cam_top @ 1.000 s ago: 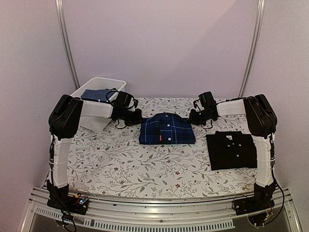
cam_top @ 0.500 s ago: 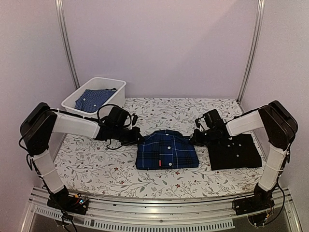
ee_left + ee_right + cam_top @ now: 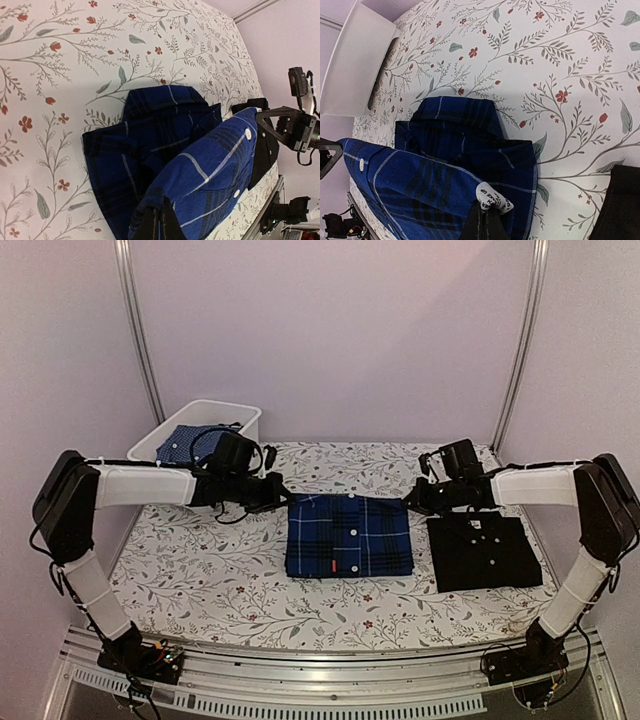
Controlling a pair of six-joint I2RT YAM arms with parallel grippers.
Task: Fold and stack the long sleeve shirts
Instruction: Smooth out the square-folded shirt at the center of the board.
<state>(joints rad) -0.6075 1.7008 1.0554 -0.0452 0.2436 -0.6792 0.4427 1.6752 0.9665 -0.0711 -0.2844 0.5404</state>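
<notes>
Blue plaid shirt (image 3: 349, 537) between left gripper (image 3: 282, 497) and right gripper (image 3: 409, 504); both pinch its edges.

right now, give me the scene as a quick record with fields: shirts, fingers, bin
plaid shirt: folded, centre of the floral table, held at both far corners
black shirt: folded flat, to the right of the plaid shirt, not stacked
left fingers: shut on the plaid shirt's far left corner
right fingers: shut on its far right corner
white bin: far left, blue cloth inside
stacking: not yet done
</notes>
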